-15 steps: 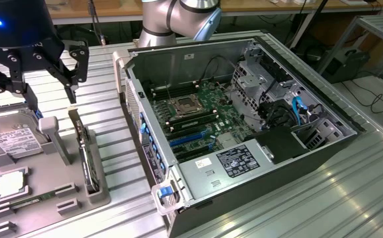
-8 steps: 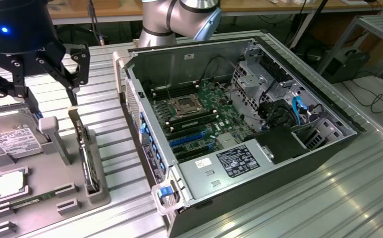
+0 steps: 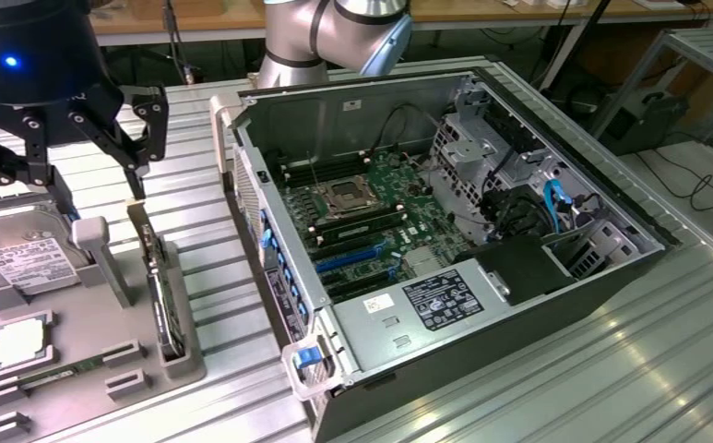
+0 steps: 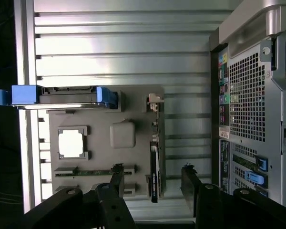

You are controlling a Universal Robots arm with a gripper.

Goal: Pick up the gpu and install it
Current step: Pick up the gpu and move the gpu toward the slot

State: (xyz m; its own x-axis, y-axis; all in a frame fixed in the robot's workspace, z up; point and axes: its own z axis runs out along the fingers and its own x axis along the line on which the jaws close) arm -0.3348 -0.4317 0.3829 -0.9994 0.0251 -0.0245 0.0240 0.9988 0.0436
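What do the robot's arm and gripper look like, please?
The arm is built of rounded silver-grey tubes and joints. The gripper has a round black body with a small glowing blue light, and black linked fingers with visible pivot pins.

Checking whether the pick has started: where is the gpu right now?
On the exterior view's left, the gpu stands on edge in the grey tray's slot, on the side nearest the open computer case.
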